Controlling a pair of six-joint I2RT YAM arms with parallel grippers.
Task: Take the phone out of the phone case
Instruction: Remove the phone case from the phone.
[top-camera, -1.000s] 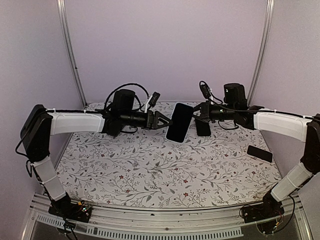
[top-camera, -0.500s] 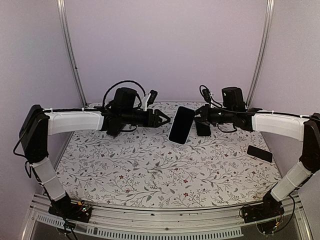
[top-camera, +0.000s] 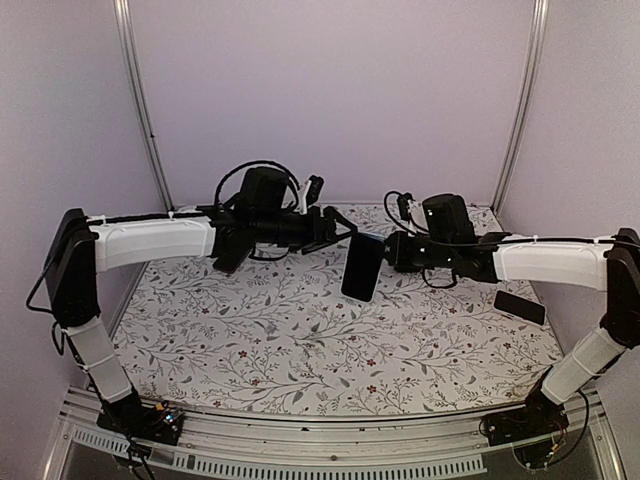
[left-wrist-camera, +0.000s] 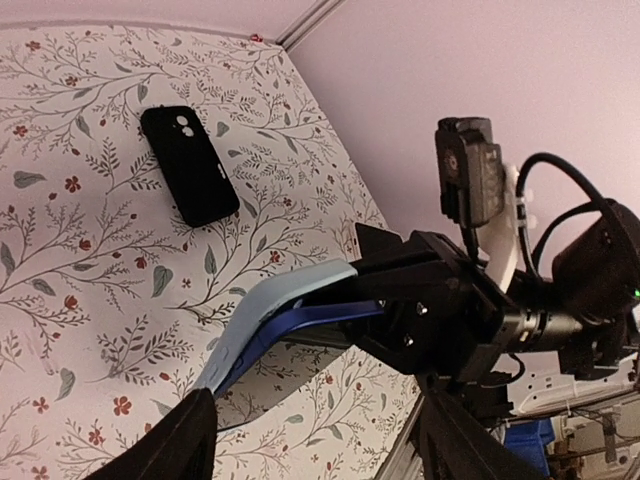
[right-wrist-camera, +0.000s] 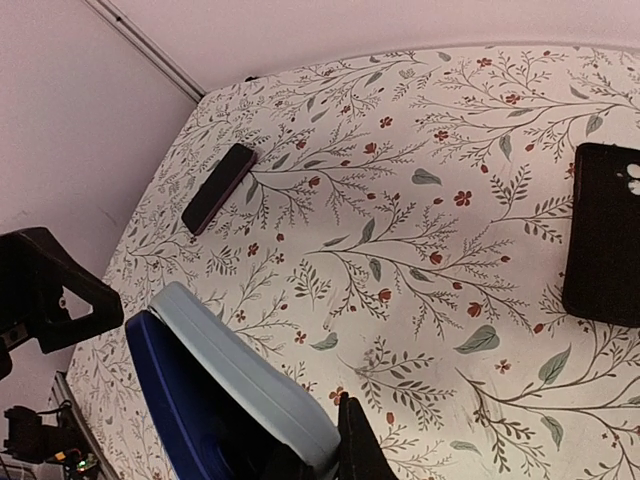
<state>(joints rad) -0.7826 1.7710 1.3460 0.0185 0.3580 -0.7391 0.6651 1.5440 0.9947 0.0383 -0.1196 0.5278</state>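
Observation:
A dark blue phone (left-wrist-camera: 322, 318) sits in a light blue phone case (left-wrist-camera: 262, 318), held in the air over the table's back middle (top-camera: 362, 266). My right gripper (top-camera: 387, 251) is shut on one end of it, one finger on the case's back (right-wrist-camera: 262, 392) and the phone (right-wrist-camera: 175, 400) on the other side. At that end the case gapes a little away from the phone. My left gripper (top-camera: 338, 228) is open, just left of the phone and not touching it. In its wrist view its fingers (left-wrist-camera: 185, 440) frame the phone's free end.
A black phone case (left-wrist-camera: 190, 165) lies flat on the flowered cloth near the back (right-wrist-camera: 603, 235). A dark phone (top-camera: 519, 306) lies at the right side (right-wrist-camera: 218, 187). Purple walls and metal posts (top-camera: 140, 110) close the back and sides.
The left gripper has opened wider and shifted right. The right arm has carried the cased phone lower and nearer.

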